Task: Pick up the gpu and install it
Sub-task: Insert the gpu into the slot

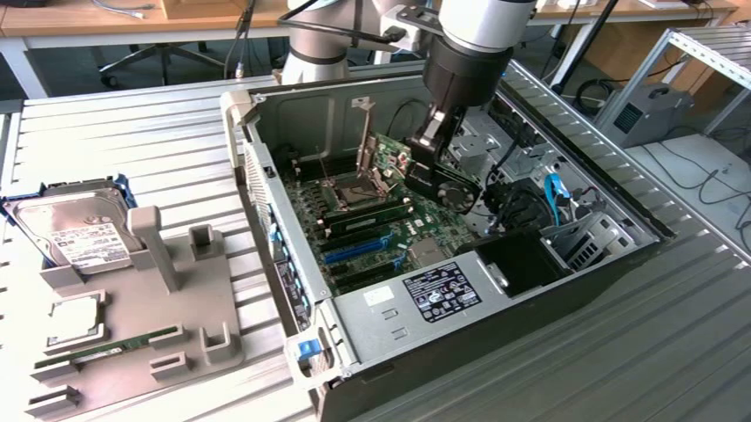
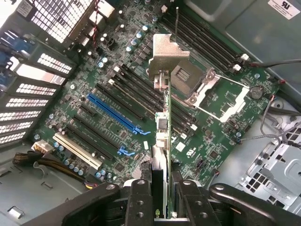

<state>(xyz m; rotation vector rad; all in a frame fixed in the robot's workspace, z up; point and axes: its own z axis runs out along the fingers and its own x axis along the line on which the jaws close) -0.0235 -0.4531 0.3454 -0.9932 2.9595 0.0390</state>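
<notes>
We've got the gpu [image 2: 163, 136] clamped edge-on in the jaws of the gripper [image 2: 162, 197], hanging over the motherboard [image 2: 108, 84]; its long axis runs at a clear angle to the blue slot [image 2: 113, 114], offset to one side.

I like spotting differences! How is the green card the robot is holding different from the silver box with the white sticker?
The green fan-cooled gpu card hangs edge-down over the open computer case, clamped in the gripper. The silver boxy hard drive stands untouched in the grey holder outside. The gpu is thin bare board; the hard drive is thicker, enclosed metal. Both are computer parts.
</notes>
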